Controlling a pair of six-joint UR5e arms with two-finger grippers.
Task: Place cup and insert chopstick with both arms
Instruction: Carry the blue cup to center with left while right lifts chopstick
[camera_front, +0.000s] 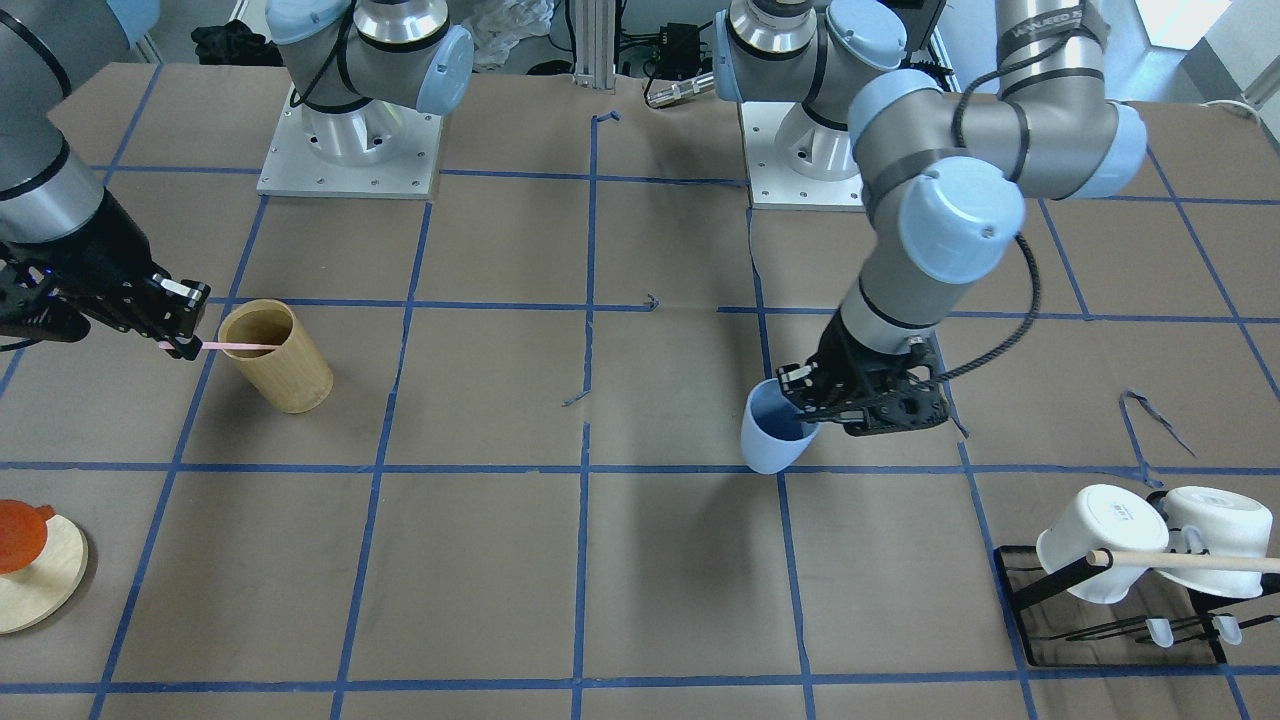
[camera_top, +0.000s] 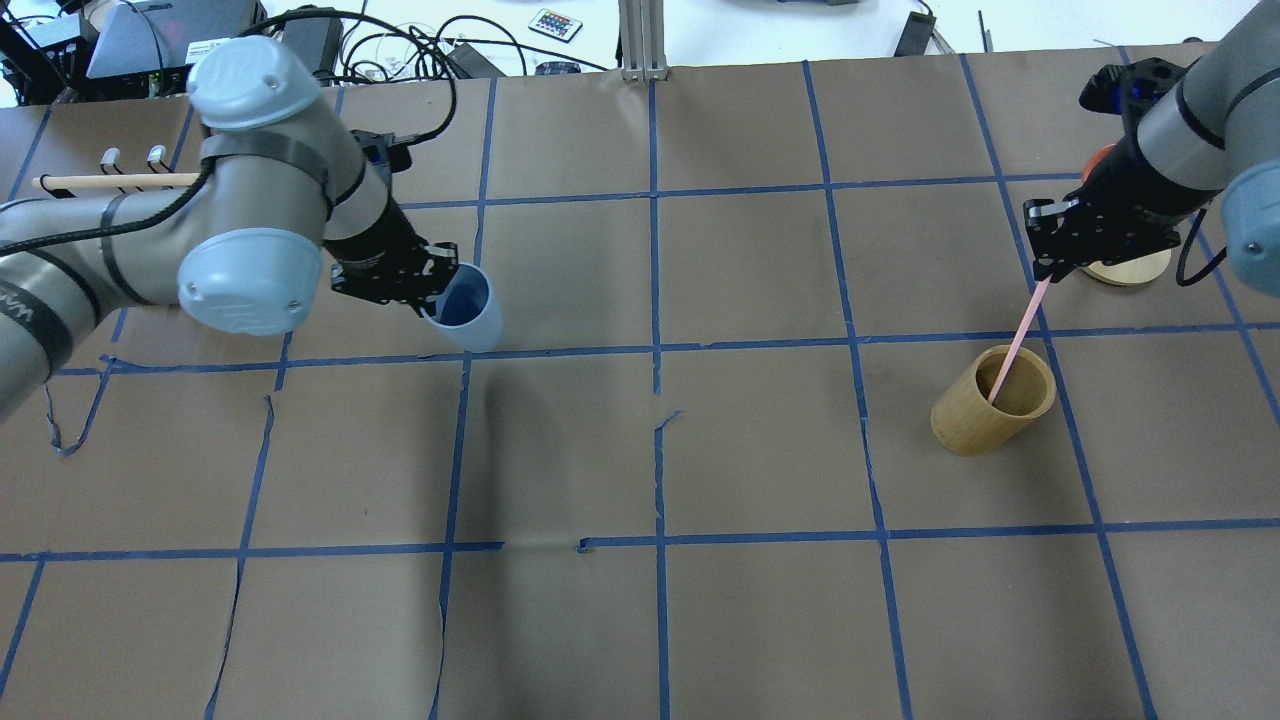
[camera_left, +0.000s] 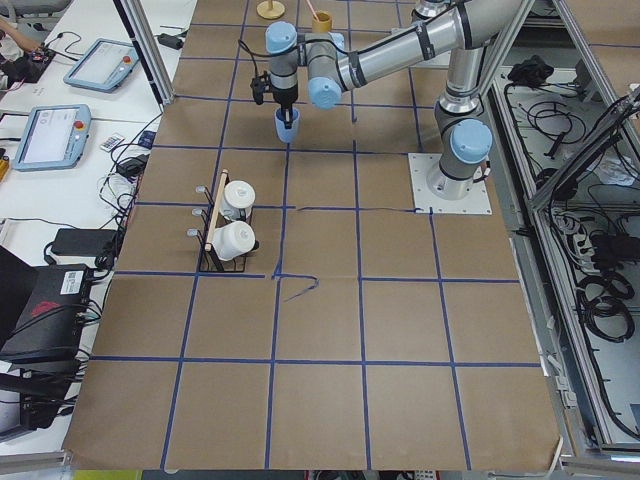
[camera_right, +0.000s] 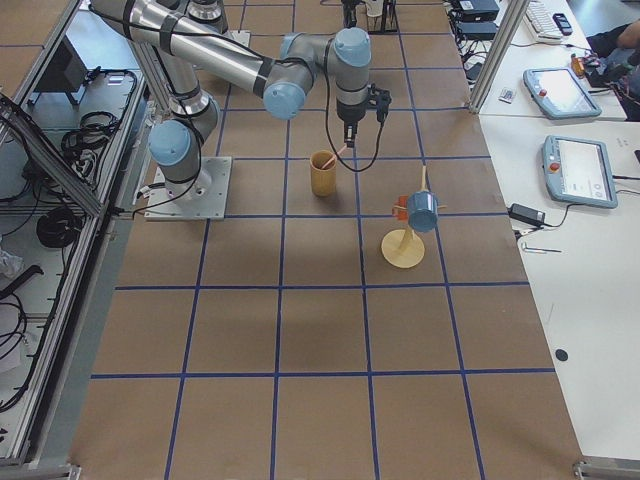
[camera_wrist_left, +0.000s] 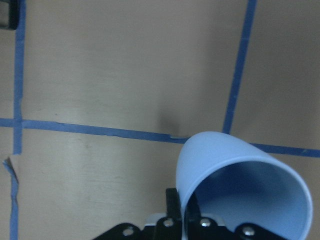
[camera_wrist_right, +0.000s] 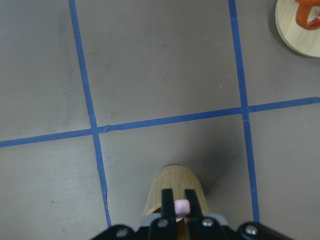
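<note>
My left gripper (camera_front: 803, 398) is shut on the rim of the light-blue cup (camera_front: 770, 430) and holds it tilted above the table left of centre in the overhead view (camera_top: 465, 308). The left wrist view shows the cup's (camera_wrist_left: 240, 185) open mouth with one finger inside the wall and one outside. My right gripper (camera_top: 1045, 272) is shut on the upper end of the pink chopstick (camera_top: 1018, 340). The chopstick slants down and its lower end is inside the tan bamboo cup (camera_top: 992, 402). The right wrist view looks down along the chopstick (camera_wrist_right: 182, 206) into that bamboo cup (camera_wrist_right: 172, 186).
A black rack (camera_front: 1040, 620) at the robot's left holds two white mugs (camera_front: 1100, 540) and a long wooden rod (camera_front: 1190, 560). A round wooden stand (camera_front: 45, 590) with an orange piece sits near the right arm. Blue tape lines grid the brown table.
</note>
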